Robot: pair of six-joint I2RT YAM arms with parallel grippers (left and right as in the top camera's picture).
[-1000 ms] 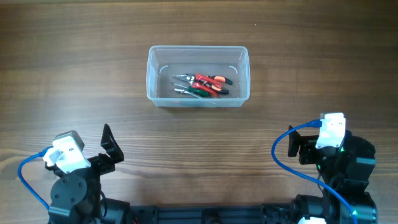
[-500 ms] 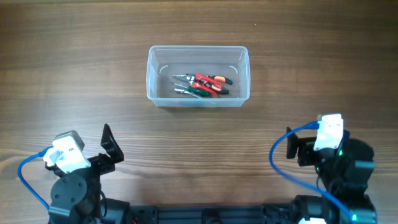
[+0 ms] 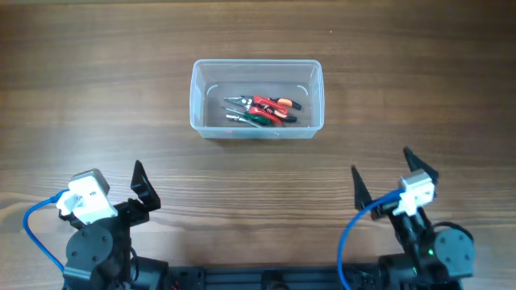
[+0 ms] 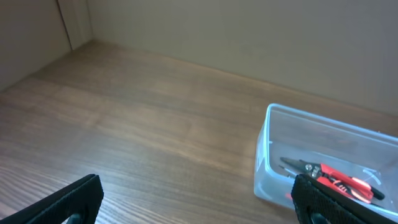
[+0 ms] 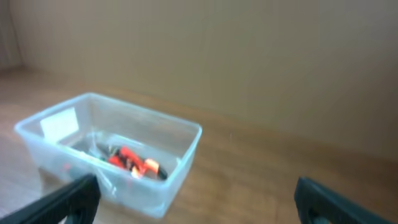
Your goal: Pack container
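The clear plastic container (image 3: 196,97) stands at the table's far middle. Inside lie pliers with red, orange and black handles (image 3: 270,106) and a green-handled tool (image 3: 260,121). My left gripper (image 3: 117,192) is at the near left, open and empty, well short of the container. My right gripper (image 3: 388,176) is at the near right, open and empty, fingers spread wide. The left wrist view shows the container (image 4: 263,163) with the pliers (image 4: 333,178) at right, past my left gripper (image 4: 199,200). The right wrist view shows the container (image 5: 181,175) and pliers (image 5: 132,160) at left, beyond my right gripper (image 5: 198,198).
The wooden table (image 3: 97,97) is bare around the container. A beige wall (image 4: 249,31) rises behind the table's far edge. Blue cables (image 3: 36,221) loop beside each arm base near the front edge.
My right arm has risen and turned; its two spread fingers now show in the overhead view, pointing towards the container. My left arm and the container have not moved.
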